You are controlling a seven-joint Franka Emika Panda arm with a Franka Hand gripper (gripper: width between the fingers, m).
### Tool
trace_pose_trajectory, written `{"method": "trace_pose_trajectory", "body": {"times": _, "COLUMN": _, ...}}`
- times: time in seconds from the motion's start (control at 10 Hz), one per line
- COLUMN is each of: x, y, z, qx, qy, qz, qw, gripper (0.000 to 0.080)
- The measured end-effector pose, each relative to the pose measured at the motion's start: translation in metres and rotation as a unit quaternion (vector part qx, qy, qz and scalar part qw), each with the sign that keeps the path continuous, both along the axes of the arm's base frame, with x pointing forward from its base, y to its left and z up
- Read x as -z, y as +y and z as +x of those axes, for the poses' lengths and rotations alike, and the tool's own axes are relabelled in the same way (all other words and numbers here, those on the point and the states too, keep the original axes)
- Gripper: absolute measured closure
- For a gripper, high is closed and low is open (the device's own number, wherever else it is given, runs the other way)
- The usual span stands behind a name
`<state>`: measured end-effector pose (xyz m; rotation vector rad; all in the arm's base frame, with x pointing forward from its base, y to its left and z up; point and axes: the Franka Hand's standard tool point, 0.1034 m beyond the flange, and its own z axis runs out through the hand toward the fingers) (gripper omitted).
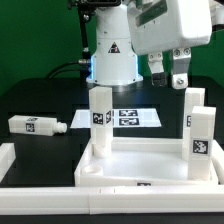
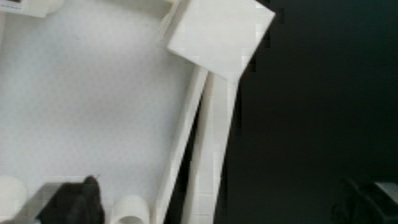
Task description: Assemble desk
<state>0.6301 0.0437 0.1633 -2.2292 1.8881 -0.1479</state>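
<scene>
In the exterior view, the gripper (image 1: 168, 72) is seen hanging from the white arm at the upper right of the exterior view, above the front edge of the tabletop panel (image 1: 140, 160). Its two dark fingers (image 1: 180, 80) are parted and nothing is held between them; nothing is touched. The wrist is angled downward, with the arm's base (image 1: 112, 55) behind. The tabletop panel lies flat near the front border rail (image 1: 110, 195). Three upright legs are seen standing on it: one at the exterior view's left (image 1: 99, 118), one at the far right (image 1: 193, 105) and one at the near right (image 1: 199, 140). A fourth leg (image 1: 32, 125) lies on its side on the black table (image 1: 40, 100), well apart to the left. The marker board (image 1: 128, 117) lies behind the panel.

In the wrist view, the white panel's surface (image 2: 89, 110) and its raised rim (image 2: 205, 140) are shown blurred, beside the black table (image 2: 329, 110). A dark fingertip (image 2: 68, 200) is visible at the edge, clear of the panel.
</scene>
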Motion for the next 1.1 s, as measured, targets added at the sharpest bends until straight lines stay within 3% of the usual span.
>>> {"method": "trace_pose_trajectory", "body": {"times": 0.2, "x": -0.004, "y": -0.034, "z": -0.021, "qx": -0.005, "qy": -0.01, "qz": 0.006, "qw": 1.0, "gripper": 0.0151}}
{"method": "trace_pose_trajectory", "body": {"times": 0.3, "x": -0.012, "y": -0.061, "z": -0.032, "qx": -0.009, "qy": -0.017, "qz": 0.009, "qw": 1.0, "gripper": 0.0151}}
{"method": "trace_pose_trajectory", "body": {"times": 0.4, "x": -0.014, "y": -0.072, "z": -0.039, "qx": 0.007, "qy": -0.012, "qz": 0.013, "qw": 1.0, "gripper": 0.0151}}
{"method": "trace_pose_trajectory", "body": {"times": 0.9, "x": -0.01, "y": -0.072, "z": -0.038, "qx": 0.001, "qy": -0.015, "qz": 0.012, "qw": 1.0, "gripper": 0.0151}}
{"method": "trace_pose_trajectory", "body": {"times": 1.1, "x": 0.004, "y": -0.111, "z": -0.062, "qx": -0.013, "qy": -0.023, "qz": 0.023, "qw": 0.999, "gripper": 0.0151}}
